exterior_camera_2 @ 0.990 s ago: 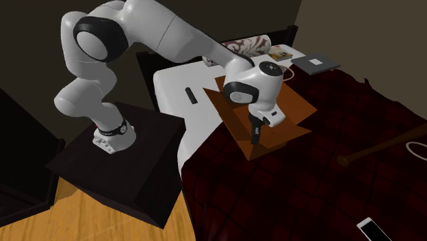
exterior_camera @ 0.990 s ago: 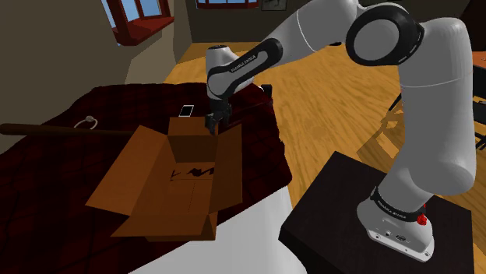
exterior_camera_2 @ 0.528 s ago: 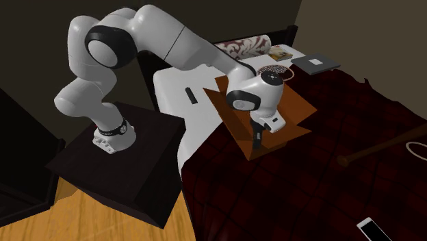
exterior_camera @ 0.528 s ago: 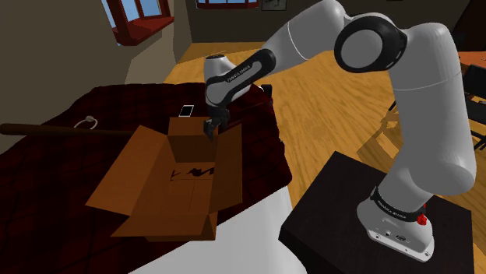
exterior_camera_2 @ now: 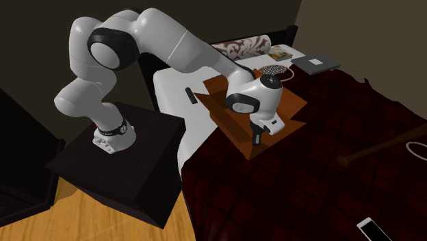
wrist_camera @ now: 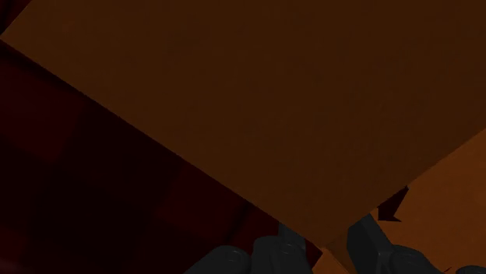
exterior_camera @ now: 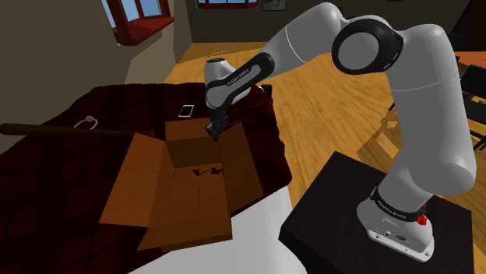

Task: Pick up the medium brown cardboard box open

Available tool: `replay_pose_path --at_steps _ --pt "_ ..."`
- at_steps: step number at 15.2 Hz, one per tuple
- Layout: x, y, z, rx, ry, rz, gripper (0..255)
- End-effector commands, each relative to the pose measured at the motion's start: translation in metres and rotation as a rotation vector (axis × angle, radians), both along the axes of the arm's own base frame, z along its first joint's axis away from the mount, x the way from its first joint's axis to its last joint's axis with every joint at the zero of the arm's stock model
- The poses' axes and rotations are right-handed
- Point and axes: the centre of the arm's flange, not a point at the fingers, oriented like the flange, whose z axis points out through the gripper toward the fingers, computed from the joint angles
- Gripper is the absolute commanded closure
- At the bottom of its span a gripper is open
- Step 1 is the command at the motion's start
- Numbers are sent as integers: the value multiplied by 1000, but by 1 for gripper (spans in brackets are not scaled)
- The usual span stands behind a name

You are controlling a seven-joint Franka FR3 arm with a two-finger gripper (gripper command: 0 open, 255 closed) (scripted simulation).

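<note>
Wrist view: box in end effector

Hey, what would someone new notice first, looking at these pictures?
Probably the big white arm, arching up from its dark stand at the shoulder view's lower right. Its black tool clasps a wall of the open brown cardboard box, which sits on a dark red checked bedspread near the middle of that view.

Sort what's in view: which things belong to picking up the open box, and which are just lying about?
Job: brown cardboard box; gripper, clasping its wall.
Lying about: white phone; dark stick; white cord loop; black remote; flat grey device.
</note>
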Motion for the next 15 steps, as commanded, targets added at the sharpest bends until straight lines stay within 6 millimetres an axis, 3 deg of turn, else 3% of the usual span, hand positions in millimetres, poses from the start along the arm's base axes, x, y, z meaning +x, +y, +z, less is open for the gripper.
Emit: replay_pose_path --at_steps 1,5,15 --pt "0 -1 -2 -1 3 -1 255" --pt "0 -1 -1 -1 3 -1 255" --pt "0 -1 52 -1 3 -1 255"
